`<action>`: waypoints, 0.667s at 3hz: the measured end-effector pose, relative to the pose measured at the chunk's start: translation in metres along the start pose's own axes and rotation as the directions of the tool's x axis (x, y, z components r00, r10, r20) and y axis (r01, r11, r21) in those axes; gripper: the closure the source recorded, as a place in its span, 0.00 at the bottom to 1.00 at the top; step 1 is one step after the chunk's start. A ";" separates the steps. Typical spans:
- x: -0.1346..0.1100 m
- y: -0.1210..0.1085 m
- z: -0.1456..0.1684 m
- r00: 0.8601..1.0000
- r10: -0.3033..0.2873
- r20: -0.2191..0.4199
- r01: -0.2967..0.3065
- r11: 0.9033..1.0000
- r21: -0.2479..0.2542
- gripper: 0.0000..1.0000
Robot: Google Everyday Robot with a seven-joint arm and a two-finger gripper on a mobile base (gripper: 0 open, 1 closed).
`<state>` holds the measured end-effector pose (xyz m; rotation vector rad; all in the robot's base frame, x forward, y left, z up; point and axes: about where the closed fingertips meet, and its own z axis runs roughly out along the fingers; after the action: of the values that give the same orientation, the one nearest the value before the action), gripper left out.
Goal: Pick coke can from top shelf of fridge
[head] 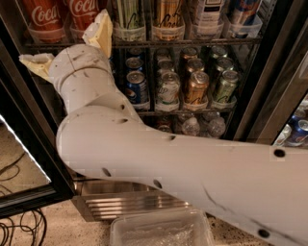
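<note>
While the robot's cream-coloured two-finger gripper hovers at ten o'clock in the view, just below the top shelf of the tall black-framed drinks fridge, its fingers are spread wide and hold nothing. Most of the risk lies in how they go in.

Furthest left, at eight o'clock, the fridge's open glass door hangs close beside the thick white arm. A swing of the elbow towards nine o'clock could knock it.

One finger points out to nine o'clock and the other points up to twelve, its tip overlapping the clear can-holder tray under the right-hand can. A straight lift from here would, I judge, catch that tray or the rack's edge instead of passing in front of it.

Two red aluminium coke cans with white script stand side by side at eleven o'clock, the left coke can and its neighbour nearly touching. With so little room between them, a finger pushed in off-centre could tip one over or close on both.

Right of the wrist, at the view's centre, a blue Pepsi can stands on the rack below, near the arm. A dropped wrist could topple it.
</note>
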<state>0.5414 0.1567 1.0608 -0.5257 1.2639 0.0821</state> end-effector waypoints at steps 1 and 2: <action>0.001 -0.006 0.005 1.000 0.000 0.011 0.000 0.999 0.040 0.12; 0.002 -0.010 0.017 1.000 0.002 0.030 -0.004 0.999 0.050 0.17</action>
<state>0.5608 0.1543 1.0660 -0.4781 1.2343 0.0609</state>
